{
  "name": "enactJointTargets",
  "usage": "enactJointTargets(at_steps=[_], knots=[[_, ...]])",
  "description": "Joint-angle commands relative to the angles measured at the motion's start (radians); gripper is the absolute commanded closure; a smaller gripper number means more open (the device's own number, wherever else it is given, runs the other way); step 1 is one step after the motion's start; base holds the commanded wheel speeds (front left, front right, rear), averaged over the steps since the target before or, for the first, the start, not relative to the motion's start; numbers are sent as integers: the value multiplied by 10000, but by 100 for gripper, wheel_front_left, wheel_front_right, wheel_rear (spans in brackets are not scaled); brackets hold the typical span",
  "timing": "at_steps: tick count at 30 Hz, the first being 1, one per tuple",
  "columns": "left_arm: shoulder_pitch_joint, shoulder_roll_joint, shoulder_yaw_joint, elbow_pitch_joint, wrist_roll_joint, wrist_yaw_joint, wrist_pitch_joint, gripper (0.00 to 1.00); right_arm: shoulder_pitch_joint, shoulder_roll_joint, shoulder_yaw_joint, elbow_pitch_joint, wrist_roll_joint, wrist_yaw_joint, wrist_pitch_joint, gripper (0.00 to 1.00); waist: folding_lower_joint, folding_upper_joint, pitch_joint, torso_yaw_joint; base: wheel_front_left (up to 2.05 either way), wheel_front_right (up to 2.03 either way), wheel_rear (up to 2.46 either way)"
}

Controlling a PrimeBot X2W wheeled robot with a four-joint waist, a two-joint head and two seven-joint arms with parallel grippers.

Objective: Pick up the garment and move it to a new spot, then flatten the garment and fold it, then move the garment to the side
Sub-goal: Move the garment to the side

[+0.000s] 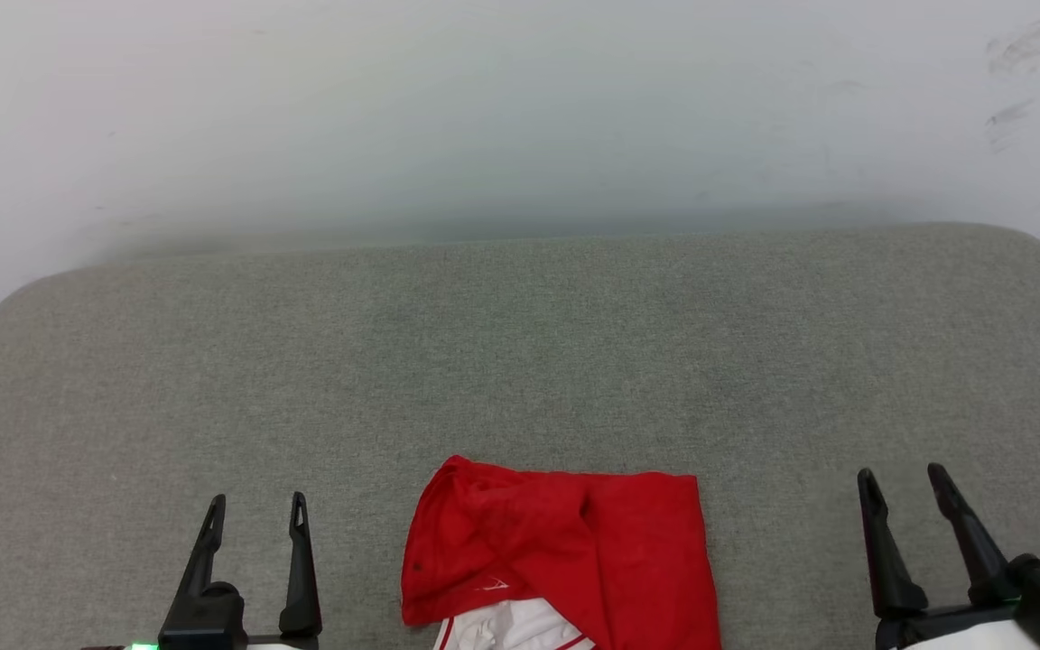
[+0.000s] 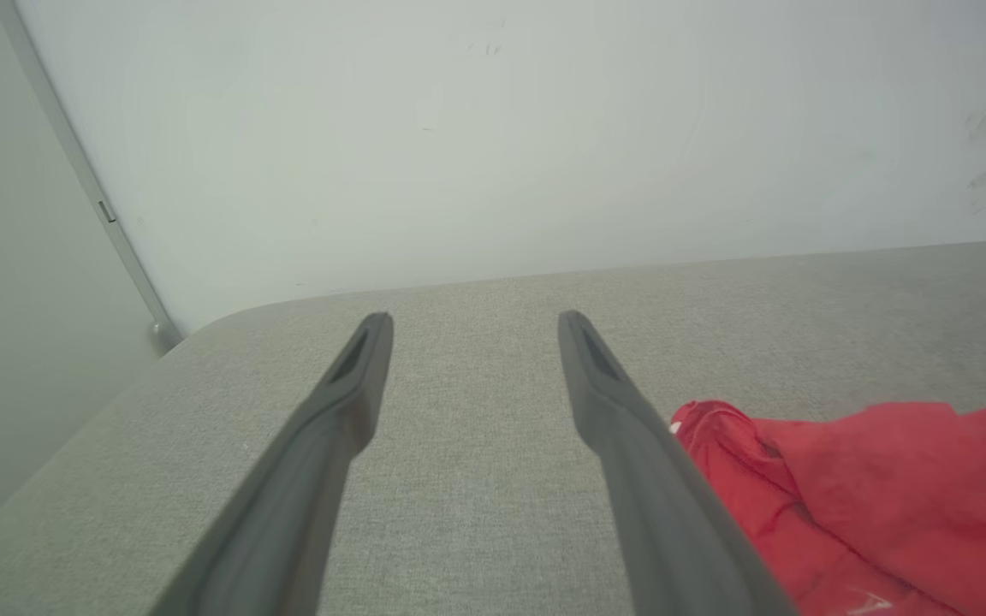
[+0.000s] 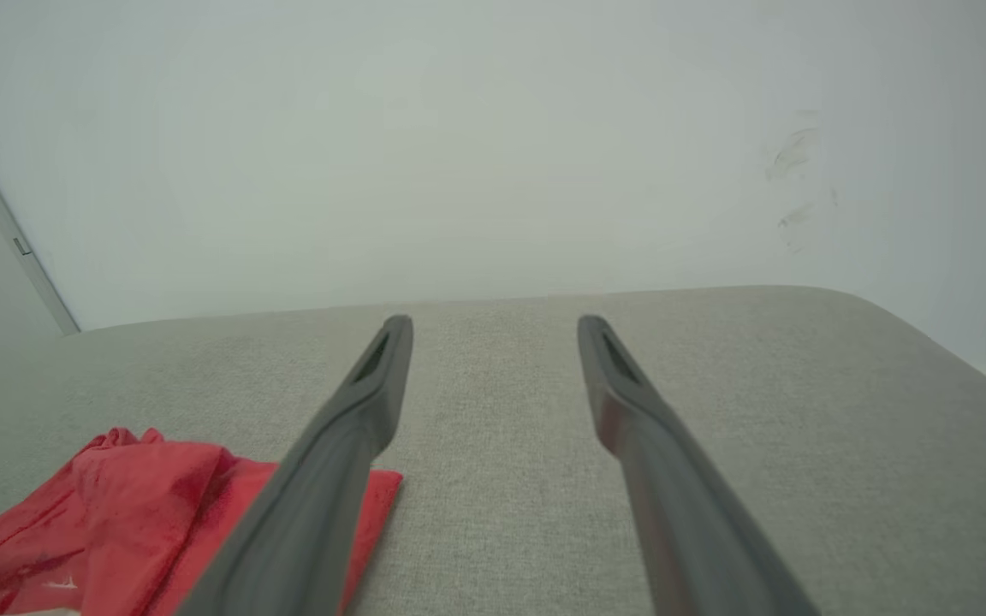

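Garment (image 1: pixel 565 551) lies crumpled at six o'clock on the grey cushion (image 1: pixel 520 361), three o'clock from my nearer left gripper (image 1: pixel 258 496), nine o'clock from my right gripper (image 1: pixel 899 469); both stand spread, empty.

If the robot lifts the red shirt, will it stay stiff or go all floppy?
Probably floppy: the red shirt lies crumpled with soft folds, so it should droop when pinched. Pushed, it likely bunches up on the woven grey surface.
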Motion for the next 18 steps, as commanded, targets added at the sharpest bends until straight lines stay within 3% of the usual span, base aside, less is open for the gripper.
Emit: enactJointTargets(at_steps=[1,8,11,14,18], knots=[[43,-23,18,11,55,-44,-22,0,-181,-85,-74,-106,3,-4,-15,0,0,0,1,7,0,0,0],[-146,-70,19,43,69,-154,-22,0,-1518,-845,-325,-651,0,-4,77,0,0,0,123,155,0,0,0],[-215,-96,-5,68,67,-211,-22,0,-2313,-1372,36,-879,127,-4,543,0,0,0,206,266,0,0,0],[-302,-116,-39,84,92,-253,-22,0,-3084,-2104,838,-1070,521,-4,1696,0,0,0,283,348,0,0,0],[-412,-126,-50,81,136,-323,-22,0,-3947,-3239,2221,-1208,1764,-5,4128,0,0,0,446,449,0,0,0]])
